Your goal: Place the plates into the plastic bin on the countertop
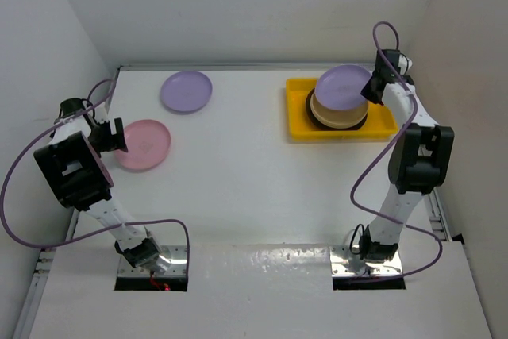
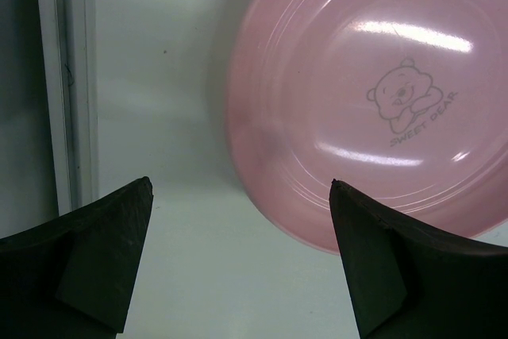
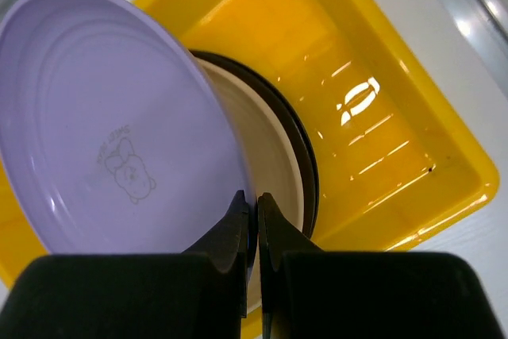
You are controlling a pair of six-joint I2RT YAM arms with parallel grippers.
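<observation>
Right gripper point(image 3: 255, 204) clamped on the rim of a lilac plate point(image 3: 111, 125), held tilted over stacked plates point(image 3: 274, 148) in the yellow bin point(image 3: 381, 61). Left gripper point(image 2: 240, 188) spread apart, just beside the pink plate point(image 2: 373, 101) on the countertop point(image 1: 238, 172). Second lilac plate point(image 1: 186, 90) lies further back.

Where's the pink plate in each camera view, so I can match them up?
Top external: pink plate at left, by the left gripper.
Left wrist: upper right, past the open gripper.
Right wrist: not in it.
Shared landmark: left gripper at the plate's edge.
</observation>
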